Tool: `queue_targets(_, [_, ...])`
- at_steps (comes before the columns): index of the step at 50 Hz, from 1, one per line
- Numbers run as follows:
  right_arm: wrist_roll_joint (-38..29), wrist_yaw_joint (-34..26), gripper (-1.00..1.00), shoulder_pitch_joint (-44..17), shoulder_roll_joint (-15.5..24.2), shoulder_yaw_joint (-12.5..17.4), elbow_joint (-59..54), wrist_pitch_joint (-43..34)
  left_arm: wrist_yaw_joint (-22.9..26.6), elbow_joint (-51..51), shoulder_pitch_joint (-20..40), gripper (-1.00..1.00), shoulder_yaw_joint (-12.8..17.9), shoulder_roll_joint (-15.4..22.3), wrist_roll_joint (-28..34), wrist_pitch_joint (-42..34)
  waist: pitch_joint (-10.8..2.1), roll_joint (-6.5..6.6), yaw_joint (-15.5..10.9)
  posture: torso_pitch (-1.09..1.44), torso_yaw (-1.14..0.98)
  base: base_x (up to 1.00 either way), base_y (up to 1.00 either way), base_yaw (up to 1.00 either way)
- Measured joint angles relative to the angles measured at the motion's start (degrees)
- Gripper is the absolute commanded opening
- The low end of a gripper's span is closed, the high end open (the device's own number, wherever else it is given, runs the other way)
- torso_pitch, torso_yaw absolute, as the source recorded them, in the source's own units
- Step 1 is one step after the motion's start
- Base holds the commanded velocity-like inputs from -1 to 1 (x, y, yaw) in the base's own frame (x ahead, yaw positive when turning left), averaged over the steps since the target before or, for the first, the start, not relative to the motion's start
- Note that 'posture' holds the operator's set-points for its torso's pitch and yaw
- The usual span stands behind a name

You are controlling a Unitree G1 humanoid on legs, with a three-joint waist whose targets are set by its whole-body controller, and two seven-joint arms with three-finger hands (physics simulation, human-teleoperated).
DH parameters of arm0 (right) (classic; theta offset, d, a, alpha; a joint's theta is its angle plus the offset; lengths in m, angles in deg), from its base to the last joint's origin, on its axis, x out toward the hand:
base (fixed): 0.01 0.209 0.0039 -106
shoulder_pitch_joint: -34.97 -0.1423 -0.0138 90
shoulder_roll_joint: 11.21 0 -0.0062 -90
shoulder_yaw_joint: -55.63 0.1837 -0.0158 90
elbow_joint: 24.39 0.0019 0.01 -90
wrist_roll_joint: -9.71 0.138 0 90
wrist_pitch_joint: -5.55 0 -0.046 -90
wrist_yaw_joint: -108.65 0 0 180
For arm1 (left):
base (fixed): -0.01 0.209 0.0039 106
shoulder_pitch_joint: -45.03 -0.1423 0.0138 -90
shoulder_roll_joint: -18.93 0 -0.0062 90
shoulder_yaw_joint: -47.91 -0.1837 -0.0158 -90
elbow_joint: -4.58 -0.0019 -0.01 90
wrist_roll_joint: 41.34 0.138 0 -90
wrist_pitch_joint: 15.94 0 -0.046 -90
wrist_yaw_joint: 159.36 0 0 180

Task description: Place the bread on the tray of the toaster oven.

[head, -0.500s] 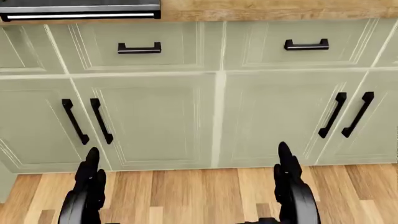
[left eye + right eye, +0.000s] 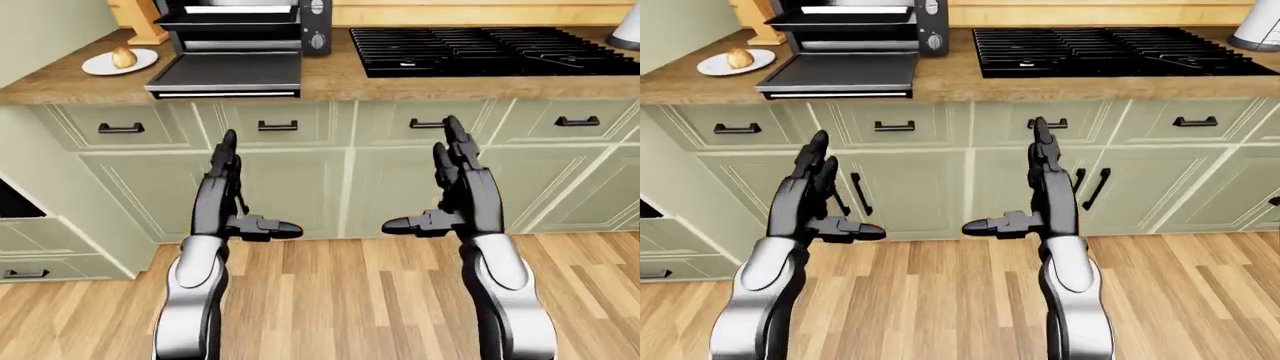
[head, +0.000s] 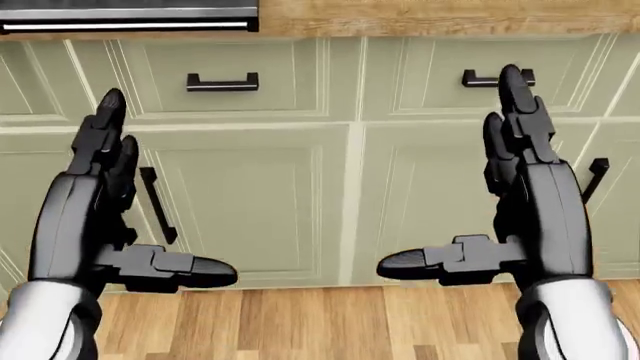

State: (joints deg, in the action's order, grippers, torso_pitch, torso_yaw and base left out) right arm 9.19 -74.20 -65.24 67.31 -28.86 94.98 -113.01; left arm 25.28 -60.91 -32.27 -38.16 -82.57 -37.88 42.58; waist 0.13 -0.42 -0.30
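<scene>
A small bread roll (image 2: 124,57) lies on a white plate (image 2: 102,67) at the left end of the wooden counter, left of the toaster oven (image 2: 245,22). The oven's door (image 2: 227,73) is folded down flat over the counter edge and its tray (image 2: 240,18) shows inside. My left hand (image 2: 238,196) and right hand (image 2: 442,191) are raised in front of the green cabinets, well below the counter, palms facing each other. Both are open and empty, fingers up and thumbs pointing inward.
A black gas cooktop (image 2: 480,46) lies on the counter right of the oven. Green cabinets with black handles (image 2: 277,126) run below the counter. A pale wall panel (image 2: 40,26) stands at the left, with drawers (image 2: 30,255) beneath. Wooden floor (image 2: 340,300) lies below.
Both hands have risen from the bottom edge of the head view to mid-height in front of the cabinet doors. The cabinets have barely shifted in the view.
</scene>
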Motion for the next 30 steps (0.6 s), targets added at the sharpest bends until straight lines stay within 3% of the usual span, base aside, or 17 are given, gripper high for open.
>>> queue_targets(8, [0.71,-0.51,1.00,-10.66,3.70,2.55,7.95,-11.40,1.79,5.35,12.23,1.00,1.65,3.43,-0.36,-12.59,0.69,-0.15,-0.03,0.00,0.00,0.00,0.00,0.00])
queue_targets(15, [2.55,-0.03,1.00,-16.40,6.45,4.30,11.64,-17.48,2.36,9.45,18.09,1.00,4.45,6.97,-1.16,-20.45,1.88,0.46,0.04,0.00,0.00,0.16,0.05,0.00])
queue_targets(21, [3.87,1.57,1.00,-20.90,8.73,5.62,13.07,-20.47,2.57,11.83,22.78,1.00,5.35,9.79,-2.69,-24.00,2.60,2.43,1.11,0.00,0.00,0.33,0.15,0.00])
queue_targets(23, [4.38,1.82,1.00,-22.63,9.30,5.66,12.38,-20.85,2.56,11.58,24.44,1.00,5.78,10.90,-3.21,-24.85,2.45,4.19,1.09,0.00,0.00,0.34,0.16,0.00])
queue_targets(26, [5.80,1.89,1.00,-23.57,9.45,5.03,12.14,-21.78,2.15,9.94,25.95,1.00,7.31,12.60,-3.47,-25.94,3.23,3.89,0.42,0.00,0.00,0.33,0.16,0.00])
queue_targets(28, [6.69,2.13,1.00,-24.09,9.96,5.07,12.49,-22.95,1.67,9.36,26.56,1.00,7.72,13.16,-3.42,-26.52,3.05,3.74,0.36,0.00,0.00,0.34,0.16,0.00])
queue_targets(30, [7.26,2.63,1.00,-24.84,10.33,5.58,13.06,-23.70,1.38,9.73,27.00,1.00,7.57,13.50,-3.56,-26.83,2.93,2.78,0.34,0.00,0.00,0.34,0.16,0.00])
